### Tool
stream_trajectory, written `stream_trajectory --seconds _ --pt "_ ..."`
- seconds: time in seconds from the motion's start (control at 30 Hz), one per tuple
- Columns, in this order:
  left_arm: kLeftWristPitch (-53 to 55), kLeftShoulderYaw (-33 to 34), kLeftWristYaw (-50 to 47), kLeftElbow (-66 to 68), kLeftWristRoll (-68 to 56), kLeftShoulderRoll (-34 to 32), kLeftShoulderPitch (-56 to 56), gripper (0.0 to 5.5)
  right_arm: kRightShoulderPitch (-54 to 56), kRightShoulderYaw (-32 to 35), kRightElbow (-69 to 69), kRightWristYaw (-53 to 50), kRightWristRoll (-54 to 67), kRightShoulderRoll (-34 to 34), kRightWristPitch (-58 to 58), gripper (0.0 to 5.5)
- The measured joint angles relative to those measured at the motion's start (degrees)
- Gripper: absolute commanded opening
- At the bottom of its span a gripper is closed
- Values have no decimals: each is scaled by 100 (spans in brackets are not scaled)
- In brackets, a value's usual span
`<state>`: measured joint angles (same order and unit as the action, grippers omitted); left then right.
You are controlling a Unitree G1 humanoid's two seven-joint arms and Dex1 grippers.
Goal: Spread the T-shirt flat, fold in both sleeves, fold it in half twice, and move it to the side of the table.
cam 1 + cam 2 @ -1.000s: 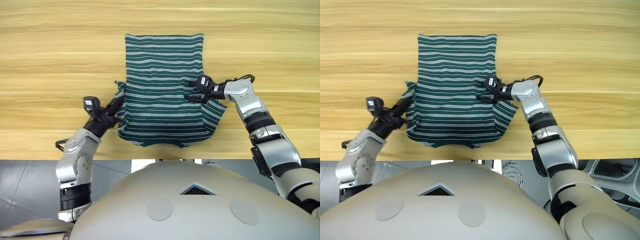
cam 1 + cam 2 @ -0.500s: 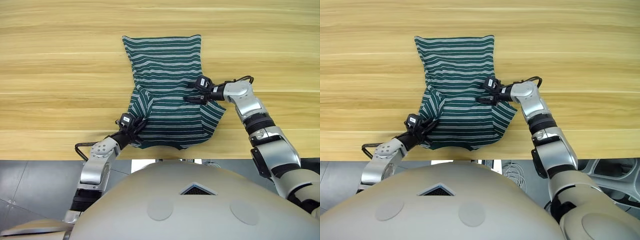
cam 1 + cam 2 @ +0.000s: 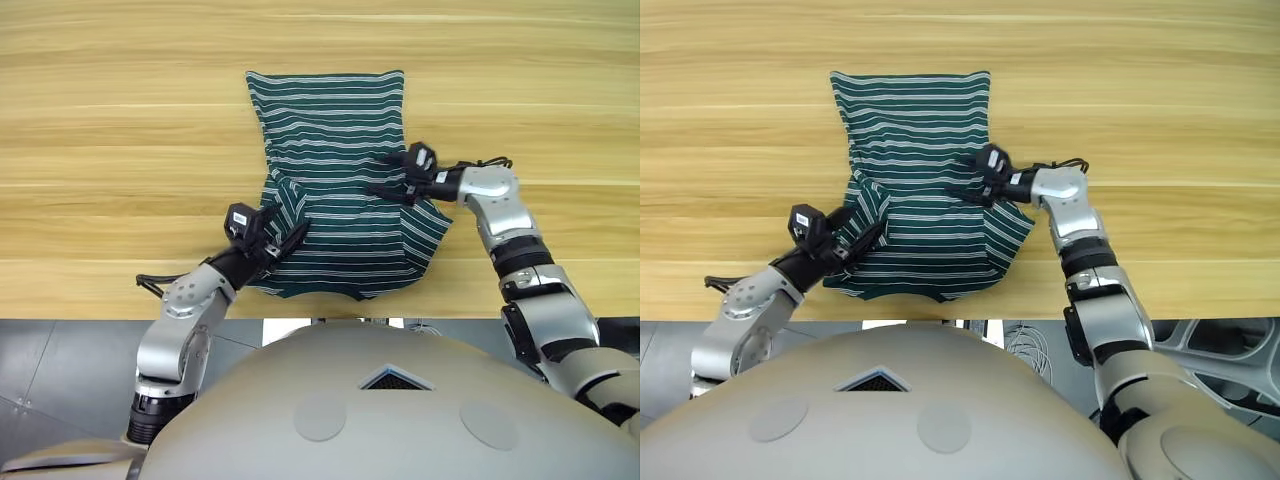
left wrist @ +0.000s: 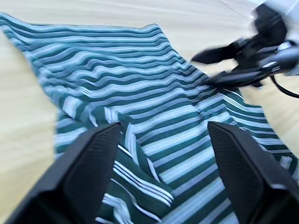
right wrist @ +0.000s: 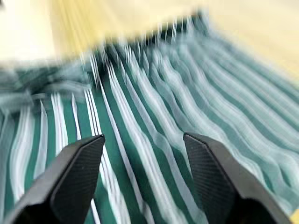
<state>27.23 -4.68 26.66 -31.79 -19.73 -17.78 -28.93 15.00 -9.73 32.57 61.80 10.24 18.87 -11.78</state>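
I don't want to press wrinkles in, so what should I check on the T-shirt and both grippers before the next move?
1. Is the left gripper open and holding nothing: ok.
2. Is the right gripper open over the T-shirt: ok.
3. Is the left sleeve folded flat: not ok, it lies bunched in a ridge.
4. Is the right sleeve folded in: not ok, it juts past the side.
5. Is the far hem straight and flat: ok.
6. Is the T-shirt wholly on the table: ok.
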Motion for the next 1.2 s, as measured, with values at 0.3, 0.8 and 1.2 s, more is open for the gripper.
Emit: stream_trajectory --seconds 0.3,0.8,1.2 --pt "-602 -569 1131 3252 645 -330 3600 377 -2090 1375 -1049 665 1211 1158 373 318" --pt "-3167 -1246 647 10341 2500 1148 7100 380 -2875 1502 -1255 521 1278 1886 3020 416" --pt "-3189 -914 658 10588 2713 1316 7100 380 -2648 1040 -2533 -28 1526 1847 4923 416"
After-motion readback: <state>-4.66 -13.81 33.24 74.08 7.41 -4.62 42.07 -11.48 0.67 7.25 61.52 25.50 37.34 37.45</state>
